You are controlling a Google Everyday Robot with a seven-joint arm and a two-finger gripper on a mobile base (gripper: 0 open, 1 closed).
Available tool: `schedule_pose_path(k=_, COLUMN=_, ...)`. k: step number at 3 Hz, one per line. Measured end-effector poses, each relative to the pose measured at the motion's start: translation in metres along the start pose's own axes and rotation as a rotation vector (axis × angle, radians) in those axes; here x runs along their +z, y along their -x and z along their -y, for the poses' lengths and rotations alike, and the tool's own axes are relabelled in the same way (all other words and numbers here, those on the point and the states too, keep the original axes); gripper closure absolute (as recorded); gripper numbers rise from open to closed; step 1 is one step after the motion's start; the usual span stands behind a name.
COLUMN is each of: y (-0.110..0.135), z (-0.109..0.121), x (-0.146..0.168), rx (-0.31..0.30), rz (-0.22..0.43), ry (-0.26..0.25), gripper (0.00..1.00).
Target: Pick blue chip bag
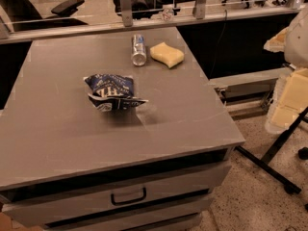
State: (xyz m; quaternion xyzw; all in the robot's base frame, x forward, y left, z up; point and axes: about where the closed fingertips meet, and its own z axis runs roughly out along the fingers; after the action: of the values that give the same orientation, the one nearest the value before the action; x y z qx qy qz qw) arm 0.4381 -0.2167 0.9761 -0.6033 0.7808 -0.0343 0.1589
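Three items lie on the table [57, 124]: the blue chip bag [111, 91] near centre, a can [138, 49] and sponge [167, 54] well behind it. I find the gripper at the right edge of my view, open. Step in hand: approach. Next move: move left over the bag.

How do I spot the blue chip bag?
On top of the grey cabinet, near the middle, lies the blue chip bag. Crumpled dark foil with white lettering, unlike the silver can and yellow sponge behind. The gripper is in view, at right.

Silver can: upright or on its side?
On its side: the silver can lies lengthwise on the table beside the yellow sponge. The gripper hangs off the table, at right.
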Motion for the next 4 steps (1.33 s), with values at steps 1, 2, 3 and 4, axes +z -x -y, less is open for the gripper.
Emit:
schedule_pose_path(k=1, y=0.0, z=0.0, x=0.0, rx=0.0, rz=0.0, ry=0.0, gripper=0.0)
schedule_pose_path(k=2, y=0.009, z=-0.005, x=0.004, rx=-0.02, rz=0.045, ry=0.001, gripper=0.0)
schedule_pose_path(k=3, y=0.038, z=-0.027, x=0.027, rx=-0.014, rz=0.218, ry=0.018, gripper=0.0)
schedule_pose_path(k=4, y=0.08, z=-0.044, x=0.054, rx=0.005, rz=0.416, ry=0.012, gripper=0.0)
